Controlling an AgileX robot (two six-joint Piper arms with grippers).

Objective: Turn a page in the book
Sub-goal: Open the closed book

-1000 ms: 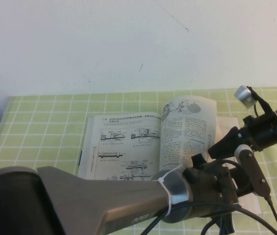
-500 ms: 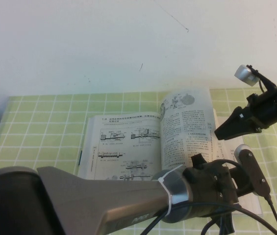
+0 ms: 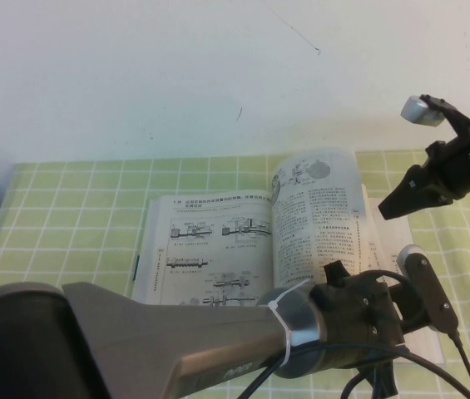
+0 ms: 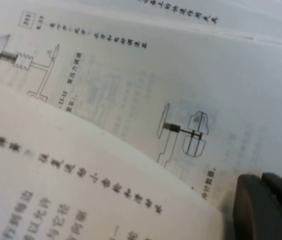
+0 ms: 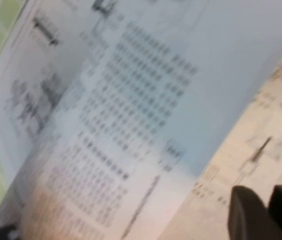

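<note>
So the book (image 3: 251,249) lies open on the green-checked tabletop (image 3: 68,208), roughly in the middle, and the page (image 3: 318,220) we care about leans low over the right half, its outer part raised, gear picture side facing the left half, curling a bit at the top. It isn't lying flat on either side, so we'd call the turn only just begun. Our left pincer (image 3: 384,312) sits low at the near edge of the book's right half, and the left wrist view shows a dark fingertip (image 4: 260,210) right beside the loose page edge over a diagram page; we honestly cannot tell whether it is open, closed or pinching paper. The right pincer (image 3: 397,204) hangs up in the air just past the page's outer edge, clear of it as far as we can see, with its two fingers looking pressed together and nothing between them. To finish this well, we figure the leaning leaf needs a gentle sideways sweep toward the left half, pushing on the flat of the sheet rather than its edge so it doesn't crease. Thin paper like that will likely flop back if let go too early, so we'd follow it past vertical and keep the pages underneath pinned.
</note>
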